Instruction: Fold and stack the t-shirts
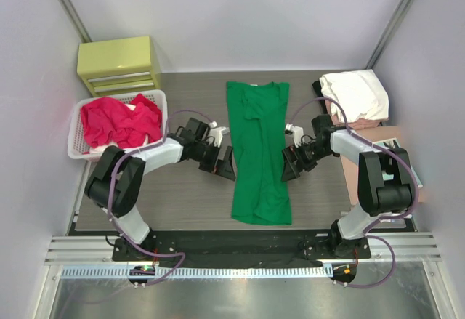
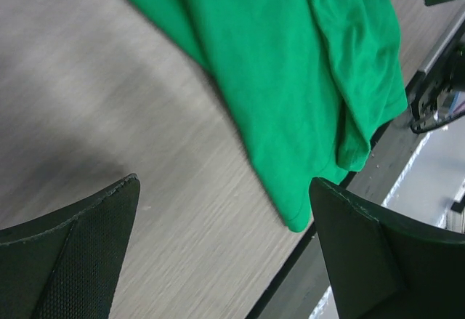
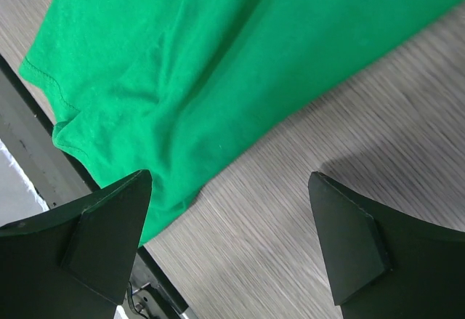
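A bright green t-shirt (image 1: pixel 258 155) lies folded into a long strip down the middle of the table, collar at the far end. Its hem end fills the left wrist view (image 2: pixel 290 79) and the right wrist view (image 3: pixel 189 57). My left gripper (image 1: pixel 224 165) hovers open just left of the strip, nothing between its fingers (image 2: pixel 73 253). On the strip's right side my right gripper (image 1: pixel 290 165) also stands open and empty, one finger (image 3: pixel 94 239) over the cloth's edge. Red t-shirts (image 1: pixel 120 121) are heaped in the basket. A stack of white t-shirts (image 1: pixel 356 95) rests at the far right.
The white slatted basket (image 1: pixel 77 147) stands at the left edge. A yellow-green drawer box (image 1: pixel 120 65) sits behind it. A pale pink board (image 1: pixel 367 170) lies under the right arm. The table's near edge (image 2: pixel 320 239) runs close to the shirt's hem.
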You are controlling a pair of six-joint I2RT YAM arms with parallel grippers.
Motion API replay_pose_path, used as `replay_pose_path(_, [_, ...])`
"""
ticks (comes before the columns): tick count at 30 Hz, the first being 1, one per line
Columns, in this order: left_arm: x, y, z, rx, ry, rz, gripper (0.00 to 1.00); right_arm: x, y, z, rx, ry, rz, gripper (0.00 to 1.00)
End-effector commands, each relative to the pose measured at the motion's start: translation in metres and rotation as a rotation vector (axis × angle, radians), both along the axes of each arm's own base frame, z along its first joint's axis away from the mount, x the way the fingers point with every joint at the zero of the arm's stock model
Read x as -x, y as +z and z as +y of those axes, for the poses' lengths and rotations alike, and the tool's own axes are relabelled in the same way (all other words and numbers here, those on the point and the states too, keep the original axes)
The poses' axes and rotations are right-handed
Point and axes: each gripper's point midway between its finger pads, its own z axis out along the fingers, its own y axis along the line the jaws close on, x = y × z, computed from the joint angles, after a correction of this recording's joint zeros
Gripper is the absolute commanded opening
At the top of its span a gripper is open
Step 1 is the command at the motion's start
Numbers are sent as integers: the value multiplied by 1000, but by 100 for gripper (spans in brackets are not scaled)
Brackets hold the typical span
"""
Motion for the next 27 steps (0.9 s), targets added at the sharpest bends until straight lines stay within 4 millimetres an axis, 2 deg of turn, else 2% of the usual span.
replay_pose_path(1, [12,10,-32,73,-77,6,100,-18,6,14,-19,16,-46,95])
replay_pose_path(8, [24,17,-49,132,-106,37,100,-12,0,12,-3,21,-30,94])
replay_pose_path(17, [36,8,-65,127,-130,74,100,-12,-6,15,8,37,-6,94])
replay_pose_path(23, [44,-4,-74,116,-162,110,100,-11,-9,13,22,36,-6,94])
replay_pose_path(27, [26,-1,-64,28,-131,15,100,-14,-11,6,64,26,-32,93])
